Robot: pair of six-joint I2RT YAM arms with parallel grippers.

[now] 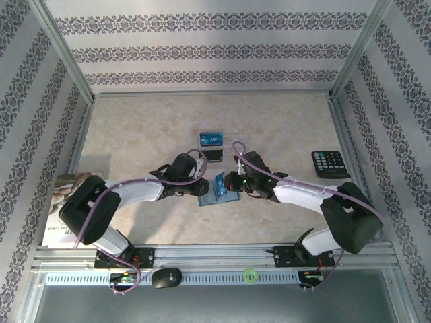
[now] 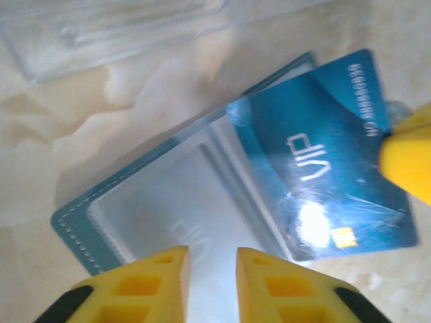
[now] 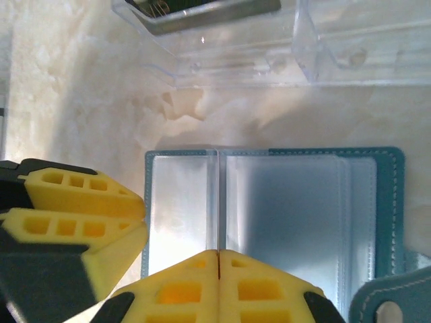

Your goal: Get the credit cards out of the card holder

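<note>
Top external view gives you a beige marbled tabletop (image 1: 135,128) between patterned walls (image 1: 202,54) — left gripper (image 2: 212,254) narrowly parted above the card holder (image 2: 135,222), right gripper (image 3: 219,256) pinched shut.

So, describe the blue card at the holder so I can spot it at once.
On the table, left of the calculator, lies the open teal card holder. The blue card is held up over it by the right gripper. Unlike the clear pockets beside it, it reads VIP and has a gold chip.
</note>
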